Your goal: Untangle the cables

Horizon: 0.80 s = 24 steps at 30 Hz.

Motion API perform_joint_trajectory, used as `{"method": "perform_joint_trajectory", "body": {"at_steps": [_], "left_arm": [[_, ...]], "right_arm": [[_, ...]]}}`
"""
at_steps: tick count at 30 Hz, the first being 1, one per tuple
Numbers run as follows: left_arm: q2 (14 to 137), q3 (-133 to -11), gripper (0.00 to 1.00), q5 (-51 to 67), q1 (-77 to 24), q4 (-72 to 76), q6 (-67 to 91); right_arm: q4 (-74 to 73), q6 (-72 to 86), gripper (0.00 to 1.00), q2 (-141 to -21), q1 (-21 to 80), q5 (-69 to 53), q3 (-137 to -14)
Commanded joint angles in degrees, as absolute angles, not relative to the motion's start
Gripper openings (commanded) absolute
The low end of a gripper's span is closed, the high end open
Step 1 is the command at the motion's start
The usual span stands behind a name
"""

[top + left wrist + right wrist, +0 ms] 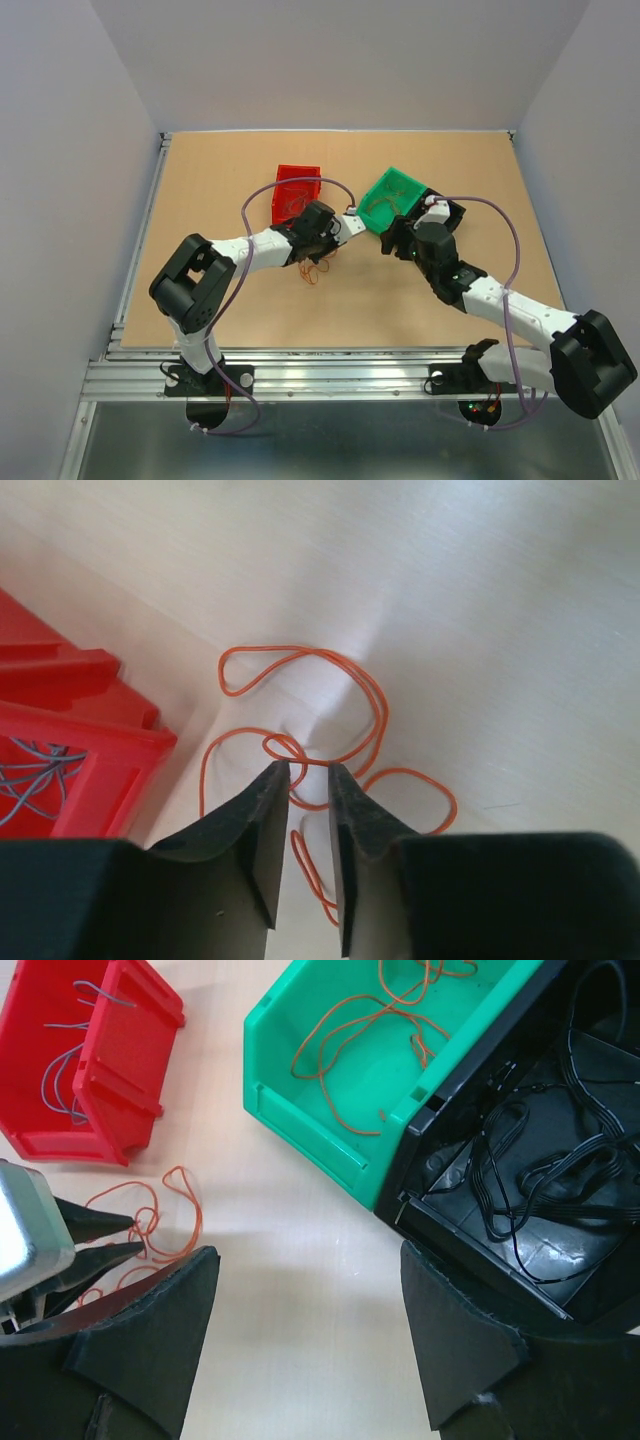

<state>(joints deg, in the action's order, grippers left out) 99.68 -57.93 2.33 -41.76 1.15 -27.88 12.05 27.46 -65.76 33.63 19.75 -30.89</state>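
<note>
Left gripper (308, 770): low over the counter (300, 1350), its fingers drawn close with a narrow slit left between, wider than the wire; not pinching anything as far as I can see.
Orange wire (300, 648): the loose one, lying in loops on the counter just beside the red bin; one strand runs across the left gripper's tips where two loops cross. That is likely why the gripper sits there, to take hold at the knot.
Right gripper (308, 1260): spread wide and holding nothing. It hangs above bare counter between the wire and the bins, seemingly waiting to take a free end.
Green bin (310, 1130): holds thin brownish-orange wires (400, 1015), so it appears to be where this colour goes.
Black bin (480, 1250): touching the green bin's side, with black wires (530, 1175) coiled inside.
Red bin (125, 1080): well apart from the green one, with grey wires (30, 765) in it.
Stage: mostly sorted, judging by the filled bins, with the orange wire yet to be freed.
</note>
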Motion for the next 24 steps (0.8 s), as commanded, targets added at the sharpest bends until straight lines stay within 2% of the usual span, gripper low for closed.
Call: {"method": "perform_joint_trajectory", "body": {"at_steps": [1, 3, 11, 15, 18, 21, 22, 24], "left_arm": [[100.5, -61.1, 0.21, 8.0, -41.6, -2.2, -29.2], [100.9, -62.1, 0.0, 9.8, -41.5, -3.4, -29.8], [91.3, -57.8, 0.0, 18.0, -41.6, -0.3, -31.6], [85.5, -52.9, 0.01, 13.6, -41.2, 6.3, -30.2], [87.7, -55.3, 0.49, 8.9, -41.0, 5.6, -27.4], [92.7, -59.4, 0.61, 8.8, -40.9, 0.1, -24.6], [94.8, -60.4, 0.69, 9.7, -40.8, -3.0, -23.9], [96.1, -62.0, 0.7, 9.8, -40.8, -4.8, -22.2]], "right_arm": [[14.9, 27.3, 0.79, -63.6, 33.9, 21.2, -29.4], [14.9, 27.1, 0.79, -63.5, 33.9, 21.3, -29.2], [15.4, 26.3, 0.79, -64.1, 33.9, 20.3, -29.2], [19.7, 25.6, 0.8, -64.7, 33.9, 15.0, -28.1], [21.6, 25.8, 0.8, -65.0, 33.9, 13.3, -27.8], [21.9, 25.9, 0.8, -65.5, 33.8, 13.3, -27.9], [21.9, 25.9, 0.8, -65.7, 33.9, 13.6, -27.9], [21.8, 25.9, 0.8, -65.7, 33.8, 14.1, -27.9]]}}
